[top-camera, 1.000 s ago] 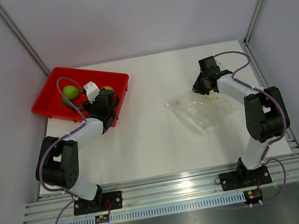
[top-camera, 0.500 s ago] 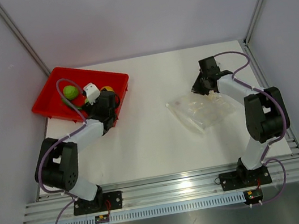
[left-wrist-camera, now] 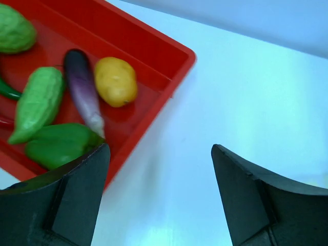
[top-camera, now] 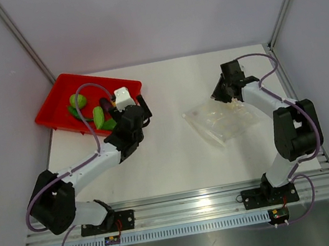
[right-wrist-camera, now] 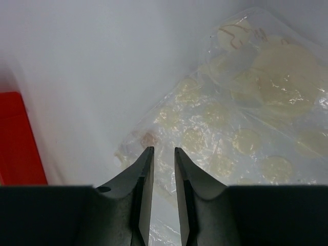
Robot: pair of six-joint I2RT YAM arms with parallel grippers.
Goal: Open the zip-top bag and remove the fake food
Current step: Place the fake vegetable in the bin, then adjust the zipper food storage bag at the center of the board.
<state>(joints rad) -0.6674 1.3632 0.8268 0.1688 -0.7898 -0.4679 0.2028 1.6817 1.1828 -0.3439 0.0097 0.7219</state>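
Counting across the bench (top-camera: pixel 171 160), we are finding two arms, one red tray (left-wrist-camera: pixel 154 48) and one zip-top bag (top-camera: pixel 221 120). The tray is sitting at the far left, and all the fake food (left-wrist-camera: pixel 56 146) we can make out is lying inside it. That comes to three plump green pieces (left-wrist-camera: pixel 38 105), one long purple piece (left-wrist-camera: pixel 82 89) and one round yellow piece (left-wrist-camera: pixel 115 82). The purple and yellow ones are lying side by side toward the tray's right end. Two thin slivers, one dark green and one red, are peeking in at the left wrist view's left edge, too cut off for us to name.

The left gripper (left-wrist-camera: pixel 160 154) is hanging over the tray's right edge, its two fingers spread wide with nothing between them. The bag is lying flat and crinkled on the right, well apart from the tray, with pale round patches showing on its film. The right gripper (right-wrist-camera: pixel 162 151) is hovering at the bag's far edge. Its two fingers are standing a narrow slit apart, and we are seeing no film caught between them.
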